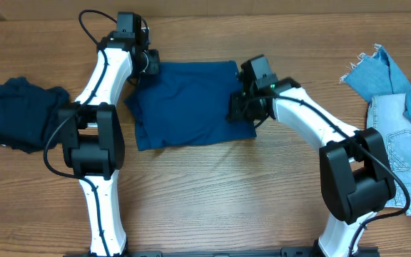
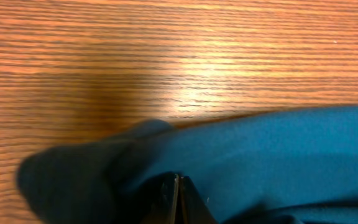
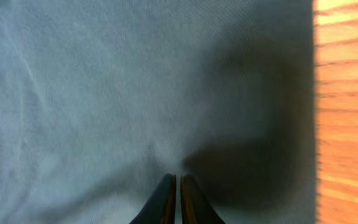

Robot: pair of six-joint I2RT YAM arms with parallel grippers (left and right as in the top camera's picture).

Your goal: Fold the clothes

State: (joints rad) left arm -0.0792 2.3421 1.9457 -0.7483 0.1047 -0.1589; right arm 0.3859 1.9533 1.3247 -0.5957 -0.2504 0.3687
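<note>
Under both grippers lies the blue top (image 1: 191, 103), flat on the table (image 1: 212, 200). The left gripper (image 1: 151, 63) is closed at its far corner and the right gripper (image 1: 237, 108) at its side edge. The cloth bunches at the left tips, so only the left seems to pinch it. I think a fold is just starting. Next, the right gripper must move off the cloth. Beyond the left arm sits a dark pile (image 1: 20, 114). Beyond the right arm lie jeans pieces (image 1: 398, 107). Nothing here is a holder; all the clothes lie right on the wood

Overhead top-down; wrist views near garment (image 1: 191, 103)
</note>
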